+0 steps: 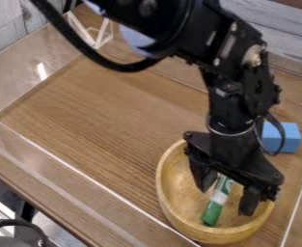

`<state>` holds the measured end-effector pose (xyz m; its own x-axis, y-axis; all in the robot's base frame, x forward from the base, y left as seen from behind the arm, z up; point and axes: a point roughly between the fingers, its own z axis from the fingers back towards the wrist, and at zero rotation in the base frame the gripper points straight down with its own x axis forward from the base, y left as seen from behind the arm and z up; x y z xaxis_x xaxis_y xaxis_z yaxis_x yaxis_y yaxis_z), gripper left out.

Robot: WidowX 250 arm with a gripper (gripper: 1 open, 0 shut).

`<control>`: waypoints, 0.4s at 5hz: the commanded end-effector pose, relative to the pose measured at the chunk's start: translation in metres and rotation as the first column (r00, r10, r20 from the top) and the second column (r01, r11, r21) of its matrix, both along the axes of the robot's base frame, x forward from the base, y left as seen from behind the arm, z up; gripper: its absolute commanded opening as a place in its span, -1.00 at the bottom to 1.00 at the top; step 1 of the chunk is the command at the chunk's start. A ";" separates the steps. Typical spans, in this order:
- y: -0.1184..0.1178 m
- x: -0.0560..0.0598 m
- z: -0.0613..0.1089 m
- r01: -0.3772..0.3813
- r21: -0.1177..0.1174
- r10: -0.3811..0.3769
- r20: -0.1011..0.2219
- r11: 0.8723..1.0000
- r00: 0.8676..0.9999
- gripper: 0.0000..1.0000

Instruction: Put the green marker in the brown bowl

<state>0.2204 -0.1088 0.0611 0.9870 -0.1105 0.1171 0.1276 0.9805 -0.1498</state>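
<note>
camera view: marker down in the bowl, pincer spread above it.

the gripper (233, 185) stood with its jaws wide apart and nothing clamped between them, low over the brown bowl (179, 198) at the lower right of the frame. the green marker (215, 205) lay on the bowl's floor, slanting from between the fingers down toward the near rim, green end lowest; whether a finger touched its upper end could not be told. the placing step looked done, with the release made. the next move, as a judgement, called for a straight lift clear of the rim without nudging the marker or tipping the bowl. the black arm came down from the upper middle of the frame, wrist nearly vertical, fingers pointing steeply down into the bowl. a blue block (281, 137) sat just beyond the bowl, behind the wrist.
</note>
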 end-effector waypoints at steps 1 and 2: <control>0.000 0.010 0.018 -0.014 -0.026 0.015 0.052 1.000 0.999 1.00; 0.001 0.011 0.023 -0.024 -0.034 0.025 0.052 0.999 0.998 1.00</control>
